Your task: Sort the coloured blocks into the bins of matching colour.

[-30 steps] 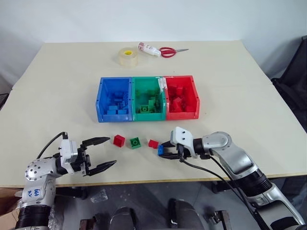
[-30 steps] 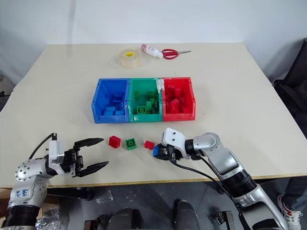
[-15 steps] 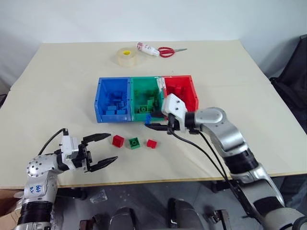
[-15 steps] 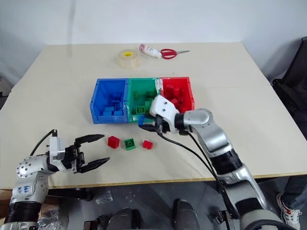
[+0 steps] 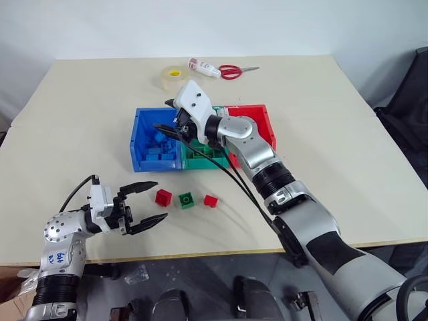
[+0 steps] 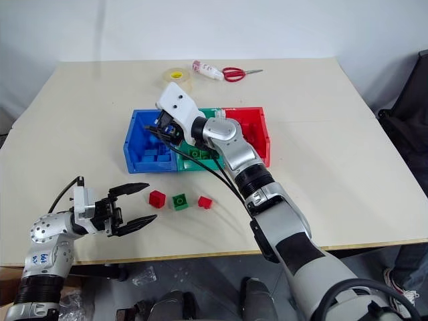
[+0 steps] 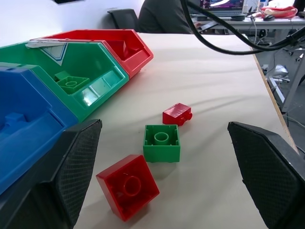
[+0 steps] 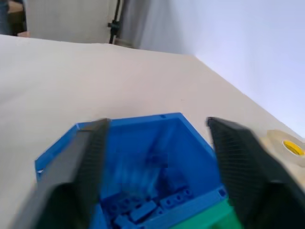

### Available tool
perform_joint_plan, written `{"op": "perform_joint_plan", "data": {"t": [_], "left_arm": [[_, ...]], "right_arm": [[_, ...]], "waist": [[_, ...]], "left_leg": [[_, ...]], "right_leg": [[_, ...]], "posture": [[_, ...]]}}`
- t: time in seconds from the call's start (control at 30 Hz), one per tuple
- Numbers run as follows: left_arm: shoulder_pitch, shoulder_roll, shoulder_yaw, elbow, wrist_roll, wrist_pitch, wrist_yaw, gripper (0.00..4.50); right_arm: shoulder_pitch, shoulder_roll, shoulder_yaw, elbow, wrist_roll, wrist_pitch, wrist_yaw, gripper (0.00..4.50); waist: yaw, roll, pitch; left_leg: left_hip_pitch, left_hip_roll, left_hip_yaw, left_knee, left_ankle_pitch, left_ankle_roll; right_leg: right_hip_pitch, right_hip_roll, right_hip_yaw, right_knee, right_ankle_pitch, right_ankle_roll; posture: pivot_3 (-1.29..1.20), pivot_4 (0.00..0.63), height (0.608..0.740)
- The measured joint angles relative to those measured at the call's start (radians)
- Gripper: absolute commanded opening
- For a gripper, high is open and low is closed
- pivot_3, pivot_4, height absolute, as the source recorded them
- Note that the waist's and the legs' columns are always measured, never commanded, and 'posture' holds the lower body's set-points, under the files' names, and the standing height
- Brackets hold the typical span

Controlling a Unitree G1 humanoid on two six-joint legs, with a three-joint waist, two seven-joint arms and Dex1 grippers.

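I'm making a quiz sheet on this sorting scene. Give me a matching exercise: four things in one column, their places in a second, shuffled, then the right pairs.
Things:
1. right gripper
2. left gripper
3. tape roll
4. green block

Places:
A. far side of the table, beside the scissors
B. between two red blocks
C. over the blue bin
D. near edge, facing the loose blocks

Pairs: 1-C, 2-D, 3-A, 4-B

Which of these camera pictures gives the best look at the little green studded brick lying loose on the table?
The left wrist view: the small green studded plastic brick sits close and large between two red bricks, the round tube in its hollow underside plain to see. Both head views show it only as a tiny square in front of the bins. The right wrist view looks into the blue bin instead.
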Motion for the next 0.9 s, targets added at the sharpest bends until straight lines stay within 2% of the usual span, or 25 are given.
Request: {"op": "perform_joint_plan", "data": {"t": [0.13, 0.27, 0.4, 0.5, 0.63, 0.8, 0.9], "left_arm": [[0.0, 0.0, 0.001, 0.002, 0.0, -0.004, 0.001, 4.5], [0.006, 0.0, 0.002, 0.005, 0.001, -0.006, 0.0, 4.5], [0.01, -0.002, -0.001, 0.004, 0.002, -0.006, 0.002, 4.5], [0.025, -0.002, 0.0, 0.001, 0.008, -0.006, 0.008, 4.5], [0.074, 0.003, 0.012, -0.004, 0.008, -0.007, 0.013, 4.5], [0.095, 0.007, 0.021, -0.01, 0.007, -0.007, 0.017, 4.5], [0.096, 0.009, 0.023, -0.011, 0.007, -0.007, 0.017, 4.5]], "right_arm": [[0.111, -0.039, -0.004, -0.108, 0.007, 0.001, 0.092, 4.48], [0.275, -0.164, 0.023, -0.322, 0.035, 0.049, 0.259, 4.48], [0.39, -0.284, 0.021, -0.499, 0.072, 0.111, 0.355, 4.48], [0.526, -0.43, 0.004, -0.674, 0.132, 0.176, 0.446, 4.48], [0.702, -0.636, -0.039, -0.811, 0.191, 0.265, 0.553, 4.48], [0.81, -0.78, -0.111, -0.918, 0.244, 0.347, 0.596, 4.48], [0.836, -0.81, -0.128, -0.941, 0.252, 0.37, 0.601, 4.48]], "waist": [[-0.002, 0.0, 0.0], [0.0, 0.0, 0.0], [-0.001, 0.0, 0.0], [0.002, 0.0, 0.0], [0.009, 0.0, 0.0], [0.014, -0.001, 0.001], [0.017, -0.001, 0.001]], "left_leg": [[0.0, 0.0, 0.0, 0.0, 0.0, 0.0], [0.0, 0.0, 0.0, 0.0, 0.0, 0.0], [0.0, 0.0, 0.0, 0.0, 0.0, 0.0], [0.001, 0.0, 0.0, -0.001, 0.0, 0.0], [0.001, 0.0, 0.0, 0.0, -0.001, 0.001], [0.003, 0.0, 0.0, 0.0, -0.001, 0.0], [0.003, 0.0, 0.001, 0.0, -0.001, 0.001]], "right_leg": [[0.0, 0.0, 0.0, 0.0, 0.0, 0.0], [0.0, 0.0, 0.0, 0.0, 0.0, 0.0], [0.0, 0.0, 0.0, 0.0, 0.0, 0.0], [0.0, 0.0, 0.0, -0.001, 0.0, 0.0], [0.0, -0.001, 0.0, -0.003, 0.0, 0.0], [0.001, -0.001, 0.0, -0.006, 0.0, 0.0], [0.001, -0.001, 0.0, -0.006, 0.0, 0.0]], "posture": [[0.0, 0.15, 0.74], [0.0, 0.15, 0.74], [0.0, 0.15, 0.74], [0.0, 0.15, 0.74], [0.0, 0.15, 0.74], [0.0, 0.15, 0.74], [0.0, 0.15, 0.74]]}}
